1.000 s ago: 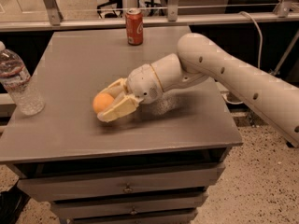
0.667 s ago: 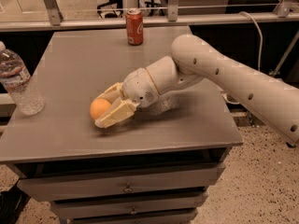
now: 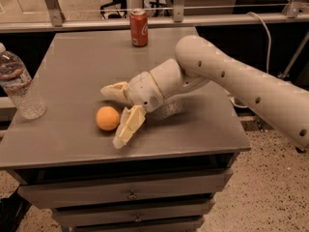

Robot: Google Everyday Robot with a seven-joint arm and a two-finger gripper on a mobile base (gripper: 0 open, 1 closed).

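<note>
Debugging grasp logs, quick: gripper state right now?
Gripper: open, low over the table, gripping nothing; the orange sits between its spread fingers.

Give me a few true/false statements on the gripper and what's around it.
1. The gripper is low over the table, its fingers spread open. True.
2. The orange sits on the table between the fingers. True.
3. The red can lies on its side. False: it stands upright near the far edge.
4. The gripper holds the water bottle. False: the bottle stands apart from it, at the table's edge.
</note>
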